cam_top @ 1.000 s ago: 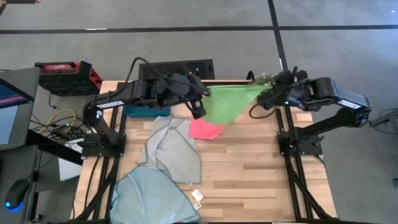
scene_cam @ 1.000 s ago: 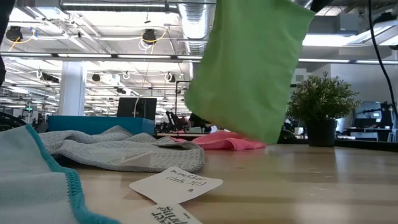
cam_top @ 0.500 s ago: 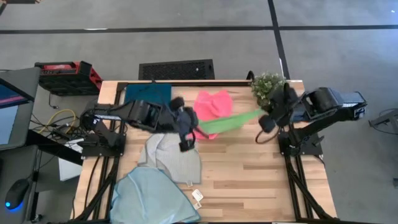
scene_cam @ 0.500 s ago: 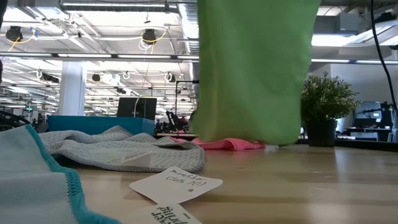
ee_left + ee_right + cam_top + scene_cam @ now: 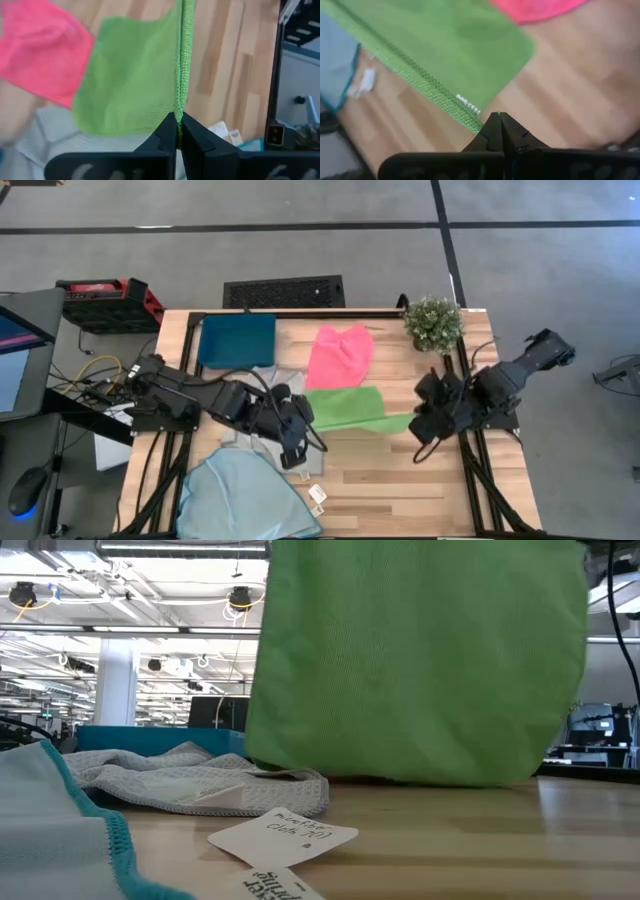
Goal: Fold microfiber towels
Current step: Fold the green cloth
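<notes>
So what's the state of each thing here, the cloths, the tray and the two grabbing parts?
Green towel: lifted, stretched between both grippers, hanging down to the table.
Pink towel: lying crumpled on the table.
Grey towel: lying rumpled on the table.
Light blue towel: lying at the near edge.
Tray: flat on the table.
Left gripper: fingers shut on the green towel's edge.
Right gripper: fingers shut on its corner.

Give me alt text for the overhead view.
Two robot arms hold a green towel stretched between them above a wooden table, the left gripper and right gripper each shut on a corner. Pink, grey and light blue towels lie nearby.
</notes>
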